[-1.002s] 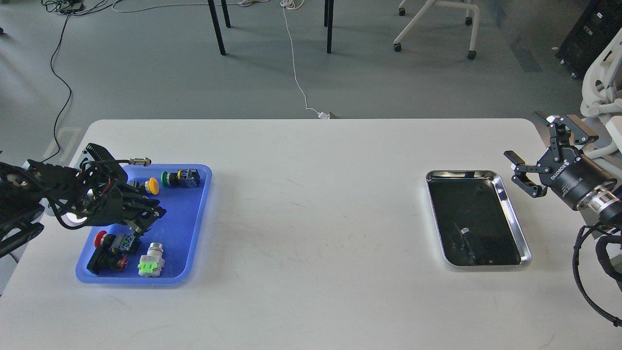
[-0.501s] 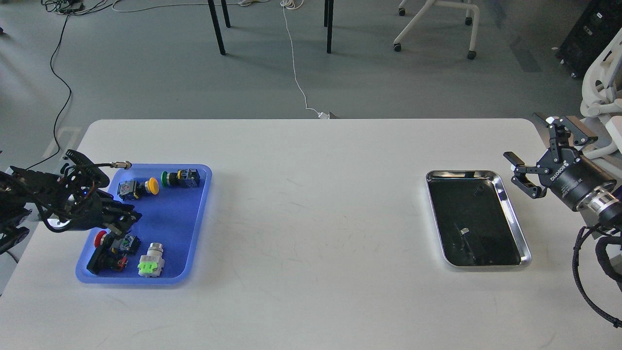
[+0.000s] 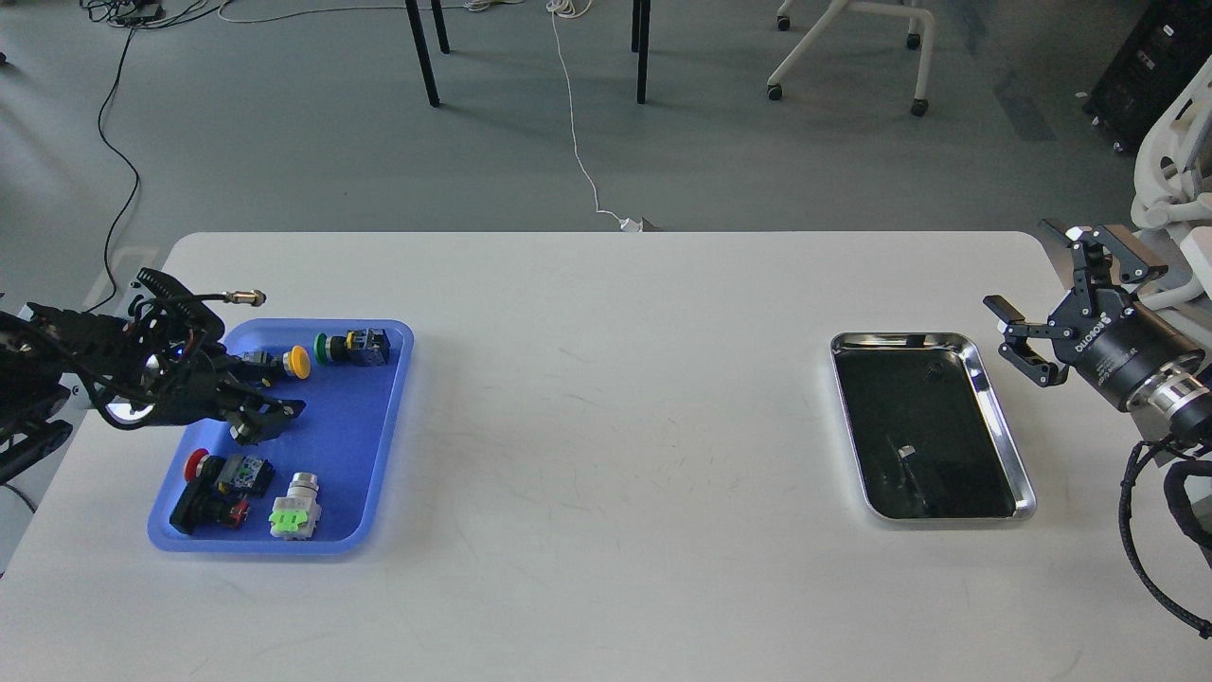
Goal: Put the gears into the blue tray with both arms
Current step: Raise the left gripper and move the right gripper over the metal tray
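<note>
The blue tray (image 3: 365, 426) lies at the table's left and holds several coloured push-button switches. My left gripper (image 3: 263, 420) hovers low over the tray's left half, between the yellow switch (image 3: 297, 362) and the red switch (image 3: 197, 463). It is dark and its fingers cannot be told apart. A tiny pale speck lies in the steel tray (image 3: 1006, 426) at the right. My right gripper (image 3: 1042, 289) hangs open and empty just right of the steel tray's far corner.
A green switch (image 3: 332, 349) and a white-and-green switch (image 3: 294, 511) also sit in the blue tray. A small pale speck (image 3: 906, 451) lies in the steel tray. The white table (image 3: 615, 426) spans between the two trays. Chairs and cables are on the floor behind.
My left gripper pulled back to the left off the tray's middle, then came back right and slightly up over the tray. The right arm has barely moved.
</note>
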